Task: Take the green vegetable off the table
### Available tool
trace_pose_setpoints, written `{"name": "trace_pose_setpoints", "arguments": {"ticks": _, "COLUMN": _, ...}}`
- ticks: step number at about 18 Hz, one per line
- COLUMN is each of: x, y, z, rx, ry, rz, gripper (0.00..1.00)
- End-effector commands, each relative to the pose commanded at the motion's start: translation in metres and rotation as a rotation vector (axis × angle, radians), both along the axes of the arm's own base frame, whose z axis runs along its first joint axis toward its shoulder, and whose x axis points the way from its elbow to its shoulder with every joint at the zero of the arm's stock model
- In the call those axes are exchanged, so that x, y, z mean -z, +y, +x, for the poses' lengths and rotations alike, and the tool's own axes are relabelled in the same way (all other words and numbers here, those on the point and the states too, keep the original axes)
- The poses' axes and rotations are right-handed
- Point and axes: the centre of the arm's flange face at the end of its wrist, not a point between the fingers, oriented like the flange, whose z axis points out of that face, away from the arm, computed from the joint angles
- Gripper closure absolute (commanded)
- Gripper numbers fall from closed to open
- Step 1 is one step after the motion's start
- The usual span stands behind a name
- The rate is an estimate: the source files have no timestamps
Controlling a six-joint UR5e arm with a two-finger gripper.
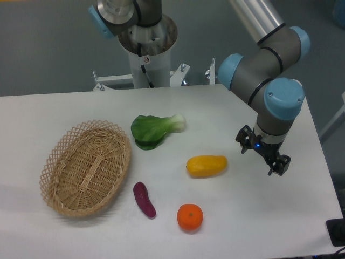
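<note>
Fingers apart and empty, the hand (pixel 263 155) hovers at right; reaching the centre-frame green vegetable (pixel 153 130) risks clipping the yellow fruit (pixel 206 166) between them.

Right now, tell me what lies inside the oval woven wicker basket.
Nothing shows inside the oval woven wicker basket: only its bare woven floor. The table surface under it is covered. The green vegetable lies outside, to its right.
</note>
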Motion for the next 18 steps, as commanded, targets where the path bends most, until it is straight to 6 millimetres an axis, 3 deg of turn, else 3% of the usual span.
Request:
{"name": "trace_pose_setpoints", "arguments": {"ticks": 11, "x": -0.004, "y": -0.003, "z": -0.003, "rx": -0.004, "ry": 0.003, "rz": 0.003, "gripper": 0.0}}
{"name": "trace_pose_setpoints", "arguments": {"ticks": 18, "x": -0.003, "y": -0.002, "z": 0.01, "rx": -0.009, "ry": -0.02, "rz": -0.001, "gripper": 0.0}}
